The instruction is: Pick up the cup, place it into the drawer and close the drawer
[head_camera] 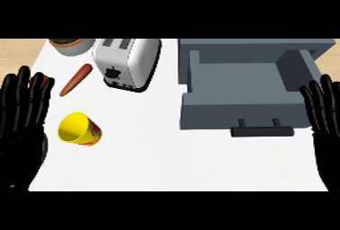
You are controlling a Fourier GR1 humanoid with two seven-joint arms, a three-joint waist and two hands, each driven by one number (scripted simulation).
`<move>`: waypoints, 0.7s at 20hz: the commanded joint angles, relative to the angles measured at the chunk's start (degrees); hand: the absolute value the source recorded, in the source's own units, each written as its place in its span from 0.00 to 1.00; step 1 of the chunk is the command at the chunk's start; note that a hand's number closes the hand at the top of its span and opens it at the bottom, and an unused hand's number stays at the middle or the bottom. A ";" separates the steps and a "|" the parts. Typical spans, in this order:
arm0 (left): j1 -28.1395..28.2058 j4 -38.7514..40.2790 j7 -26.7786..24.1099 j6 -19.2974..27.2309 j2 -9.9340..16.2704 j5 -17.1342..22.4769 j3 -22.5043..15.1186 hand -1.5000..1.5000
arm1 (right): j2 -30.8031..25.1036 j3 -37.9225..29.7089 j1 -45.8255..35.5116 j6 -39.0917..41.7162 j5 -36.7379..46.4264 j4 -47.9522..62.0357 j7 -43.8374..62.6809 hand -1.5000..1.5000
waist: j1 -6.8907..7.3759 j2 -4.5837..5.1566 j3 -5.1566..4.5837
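Note:
A yellow cup (pixel 79 130) with a red and orange side lies tipped on the white counter at the left, its mouth facing up-left. The grey drawer (pixel 203 112) stands pulled out at the right, its inside bare, with a black handle (pixel 261 131) on its front. My left hand (pixel 23 108) rests open at the left edge, fingers up, just left of the cup and apart from it. At the right edge my right hand (pixel 324 112) is open too, fingers up, beside the drawer's right wall.
A white toaster (pixel 126 62) stands at the back, left of the drawer. An orange carrot (pixel 76 80) lies left of the toaster. A potted plant (pixel 70 45) sits at the back left corner. The counter's front edge runs near the lower band.

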 commanded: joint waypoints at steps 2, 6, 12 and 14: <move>0.57 2.06 -1.48 -3.09 0.81 2.52 1.37 0.00 | -0.08 -1.62 0.42 1.33 -0.88 1.47 -2.41 0.00 | 0.89 -1.20 0.61; 1.71 5.51 -3.47 -15.17 11.12 17.67 14.69 0.00 | 1.71 0.16 -1.07 -0.29 -0.67 -1.54 -1.92 0.00 | 1.13 -1.22 0.57; 0.01 17.08 2.54 -11.28 6.94 24.21 17.51 0.00 | -0.38 3.43 -3.38 4.46 -2.85 3.07 5.99 0.00 | 0.97 -1.13 0.59; -2.90 20.93 3.50 -12.36 8.61 25.76 18.69 0.00 | -2.72 -1.08 -7.73 5.47 -5.96 4.36 8.79 0.00 | 0.93 -1.13 0.59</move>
